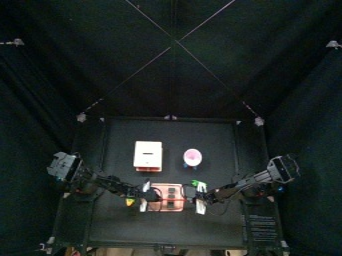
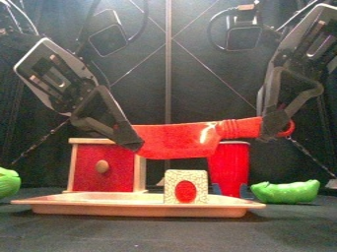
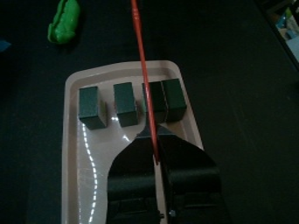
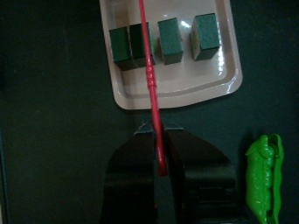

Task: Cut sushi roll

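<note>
A red knife (image 2: 184,136) hangs level above the pale tray (image 2: 79,202), held at both ends. My left gripper (image 2: 132,145) is shut on its blade end, and my right gripper (image 2: 274,123) is shut on its handle end. Four dark green sushi pieces lie in a row on the tray (image 3: 87,184). In the left wrist view the blade (image 3: 140,70) runs along the edge of the touching pair (image 3: 167,98), beside the next piece (image 3: 126,101). In the right wrist view the blade (image 4: 149,61) crosses the second piece (image 4: 121,44) from the left. The front view shows one white piece with a red centre (image 2: 184,185) under the knife.
Behind the tray stand a wooden box with a red front (image 2: 105,165) and a red cylinder (image 2: 232,167). Green toy vegetables lie to either side of the tray (image 2: 285,190) (image 2: 7,182). One shows in each wrist view (image 3: 65,19) (image 4: 263,175).
</note>
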